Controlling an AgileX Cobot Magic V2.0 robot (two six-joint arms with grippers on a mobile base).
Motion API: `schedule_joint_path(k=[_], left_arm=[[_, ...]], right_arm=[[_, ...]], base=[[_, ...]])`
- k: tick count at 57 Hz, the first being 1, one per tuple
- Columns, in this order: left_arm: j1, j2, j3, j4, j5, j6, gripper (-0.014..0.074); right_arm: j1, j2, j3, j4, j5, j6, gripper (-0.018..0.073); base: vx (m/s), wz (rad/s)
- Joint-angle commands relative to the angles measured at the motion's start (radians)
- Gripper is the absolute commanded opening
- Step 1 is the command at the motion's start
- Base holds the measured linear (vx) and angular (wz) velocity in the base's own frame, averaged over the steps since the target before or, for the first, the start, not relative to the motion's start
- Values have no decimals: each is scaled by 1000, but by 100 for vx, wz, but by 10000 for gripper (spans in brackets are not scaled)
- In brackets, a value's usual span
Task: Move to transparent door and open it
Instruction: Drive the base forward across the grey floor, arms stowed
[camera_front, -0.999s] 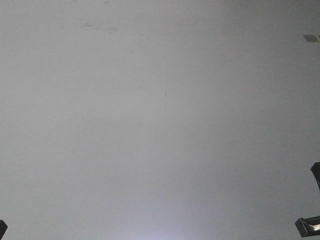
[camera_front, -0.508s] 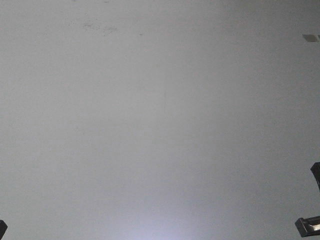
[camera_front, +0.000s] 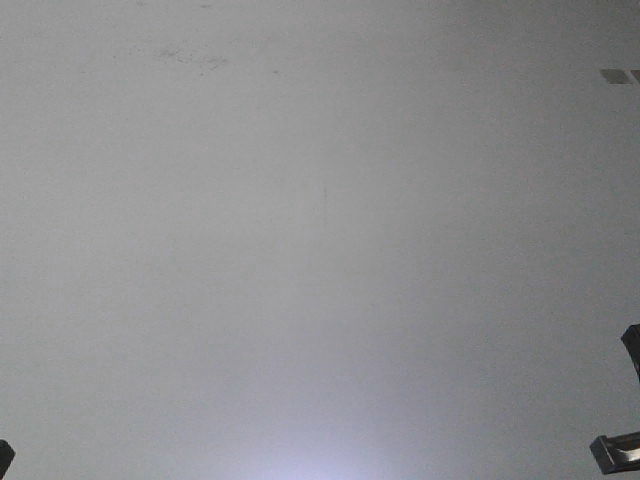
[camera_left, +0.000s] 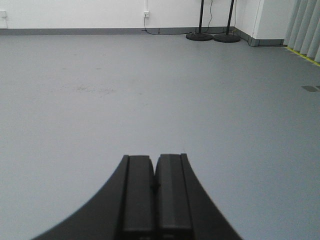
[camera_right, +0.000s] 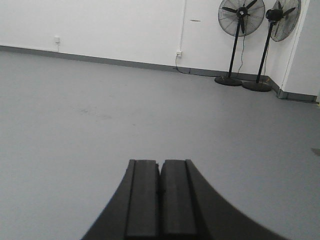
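Grey floor (camera_right: 75, 125); two fans (camera_right: 241, 18) (far wall); left gripper (camera_left: 155, 161), right gripper (camera_right: 160, 164) both pressed together.

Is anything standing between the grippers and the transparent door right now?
The door is in no view, so cannot tell. Ahead of the left gripper and right gripper lies only grey floor; two fans stand far off by the wall.

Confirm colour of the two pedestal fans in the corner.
Black pedestal fans, seen best in the right wrist view.
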Motion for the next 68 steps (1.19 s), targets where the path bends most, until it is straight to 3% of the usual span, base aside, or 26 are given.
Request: schedule_joint_path(k=[1,35,68], left_arm=[[-6,-15,15,-9,-75,-4,-6],[-6,-15,15,-9,-75,-4,-6],[-6,-15,15,-9,-75,-4,-6]], right_arm=[[-3,-13,5,-7,-83,-11,-1],[-3,-13,5,-7,-83,-11,-1],[-3,-13,5,-7,-83,-11,-1]], base=[[10,-8],[19,-8],[38,18]])
